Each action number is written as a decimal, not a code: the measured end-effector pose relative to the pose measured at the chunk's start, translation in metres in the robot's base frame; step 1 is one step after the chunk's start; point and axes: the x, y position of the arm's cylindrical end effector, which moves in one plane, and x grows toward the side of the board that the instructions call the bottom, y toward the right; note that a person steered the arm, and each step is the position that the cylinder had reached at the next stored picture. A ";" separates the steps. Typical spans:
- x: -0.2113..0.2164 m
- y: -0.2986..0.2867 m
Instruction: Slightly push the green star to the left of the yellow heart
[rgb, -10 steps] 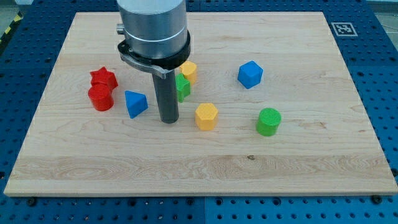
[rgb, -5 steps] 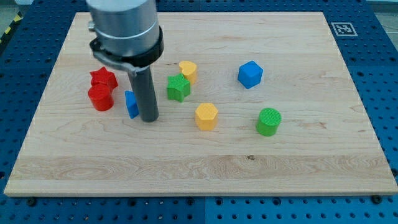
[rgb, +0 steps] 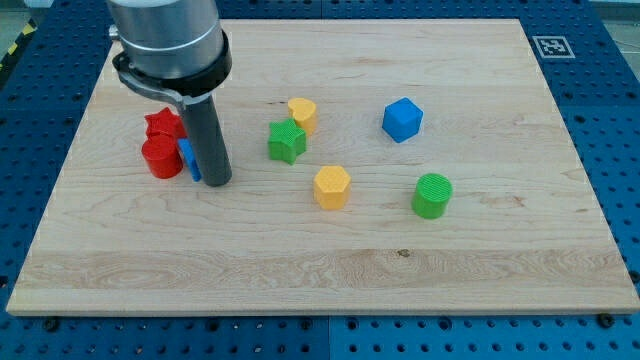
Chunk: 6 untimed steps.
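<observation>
Arm pose: grey cylindrical housing enters from the view's top left, with the dark rod hanging straight down from it to the board.
My tip (rgb: 216, 183): on the wooden board (rgb: 330, 270), in the view's left part, well left of the green star.
Fingers: none on this rig; a bare rod only, nothing held.
Blue block (rgb: 187, 159): just left of the rod, mostly hidden behind it, apparently touching; shape cannot be made out.
Red cylinder (rgb: 160, 158): just left of the blue block, apparently touching it.
Red star (rgb: 163, 125): directly above the red cylinder, pressed against it, partly covered by the arm housing.
Green star (rgb: 287, 141): near board centre, to the right of my tip with bare wood between.
Yellow heart (rgb: 302, 113): just above and right of the green star, the two touching or nearly so; cannot tell which.
Yellow hexagon (rgb: 331, 186): below and right of the green star, apart from it.
Blue cube (rgb: 402, 119): right of the yellow heart, well apart.
Green cylinder (rgb: 432, 195): right of the yellow hexagon, below the blue cube.
Marker tag (rgb: 550, 46): black and white, at the board's top right corner.
</observation>
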 end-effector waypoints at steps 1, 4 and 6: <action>0.011 0.034; 0.030 0.070; 0.033 0.070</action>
